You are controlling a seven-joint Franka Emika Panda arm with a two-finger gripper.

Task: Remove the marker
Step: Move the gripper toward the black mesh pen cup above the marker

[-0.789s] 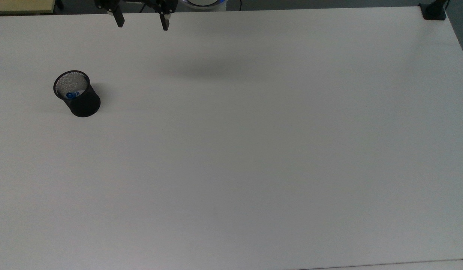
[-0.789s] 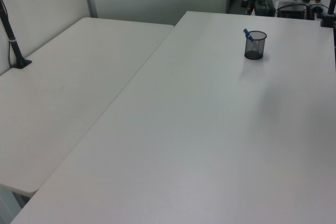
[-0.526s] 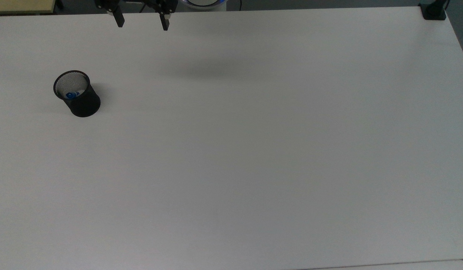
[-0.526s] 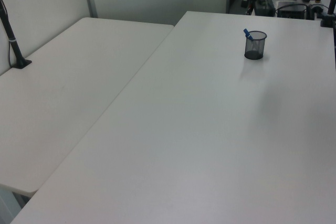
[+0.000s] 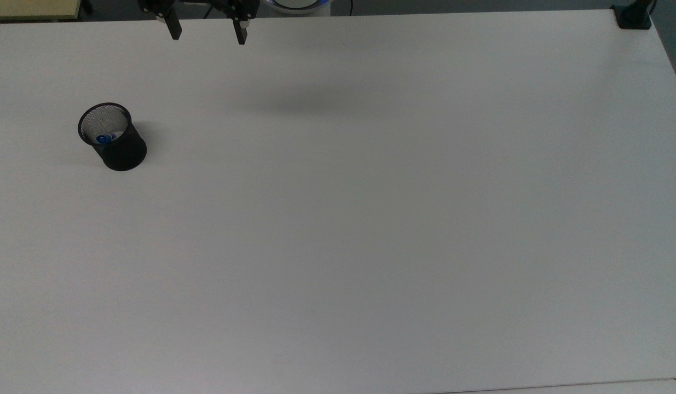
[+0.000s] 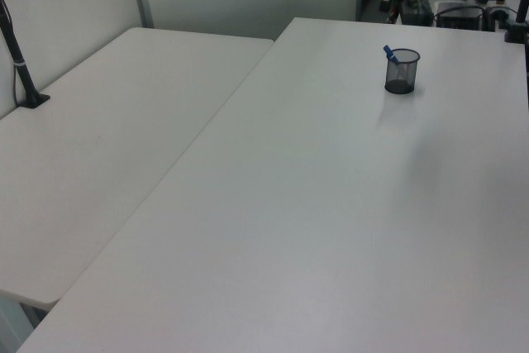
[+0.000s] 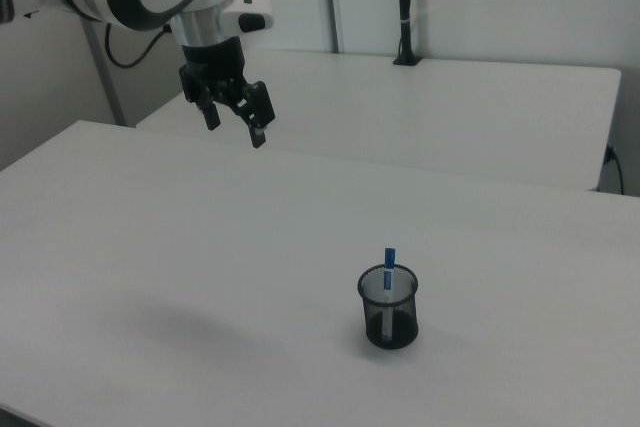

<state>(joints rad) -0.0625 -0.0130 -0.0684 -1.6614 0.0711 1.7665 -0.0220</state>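
Top view: gripper (image 5: 208, 32) at the top edge, above the far rim of the white table (image 5: 370, 219). Its two black fingers (image 5: 175, 28) stand wide apart with nothing between them. Black mesh cup (image 5: 116, 143) stands well apart from it, toward the top view's left. The marker (image 5: 104, 138) sits inside the cup; only its blue tip shows through the opening, against the near wall. A black clamp (image 5: 633, 16) sits on the table's corner at the top view's upper right.

Left view: cup (image 6: 402, 71) upright on the far part of the table (image 6: 314, 221), toward the left view's upper right. The marker (image 6: 389, 54) leans inside it, blue end poking above the rim on the left view's left side. A second white table (image 6: 107, 138) adjoins on the left view's left, with a black post (image 6: 18, 59) clamped at its edge.

Right view: gripper (image 7: 236, 127) hangs in the air at the right view's upper left, spread and empty, pointing down, high above the table (image 7: 200, 267). Cup (image 7: 388, 307) stands near the middle, well apart from the gripper. The marker (image 7: 389, 262) stands nearly upright in the cup, blue top just above the rim, white barrel visible through the mesh.
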